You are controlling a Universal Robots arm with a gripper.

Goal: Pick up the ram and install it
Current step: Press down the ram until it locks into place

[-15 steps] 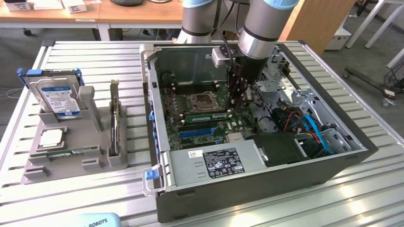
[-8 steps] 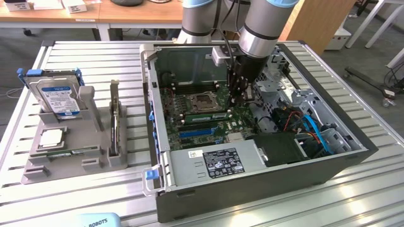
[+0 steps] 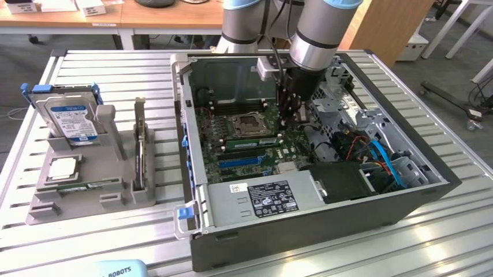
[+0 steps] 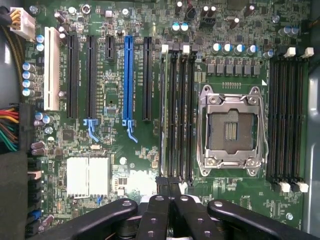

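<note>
In the wrist view a thin green ram (image 4: 164, 115) stands on edge in the outermost of the slots beside the empty processor socket (image 4: 231, 131). My gripper (image 4: 169, 184) is shut, its black fingertips together right at one end of that slot. I cannot tell whether they touch the stick. In the exterior view the arm reaches down into the open computer case (image 3: 431, 190). There the gripper (image 3: 291, 128) is low over the motherboard, just off the end of the ram (image 3: 248, 141). Another thin green stick (image 3: 77, 186) lies in the groove behind the front one of the grey holder.
The grey holder (image 3: 46, 210) at the exterior view's left carries a hard drive (image 3: 73, 118), a square silver processor chip (image 3: 63, 168) and an upright dark card (image 3: 139, 150). Inside the case are a power supply (image 3: 262, 199), blue cables (image 3: 385, 158) and metal drive bays.
</note>
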